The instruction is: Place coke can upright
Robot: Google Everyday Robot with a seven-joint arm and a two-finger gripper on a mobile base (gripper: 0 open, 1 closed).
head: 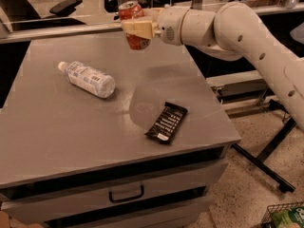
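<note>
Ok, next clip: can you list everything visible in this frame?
coke can: one, red with a silver top, held in the air over the table's far edge, roughly upright
water bottle: one, clear with a white label, lying on its side on the table's left
snack bar: one, black wrapper, flat near the table's right front
table: one, grey, drawers in front
office chair: one, black, behind the table, top left
basket: one, wire, on the floor bottom right, something green inside
arm: one, white, reaching in from the right
gripper: one, cream fingers shut on the coke can
</note>
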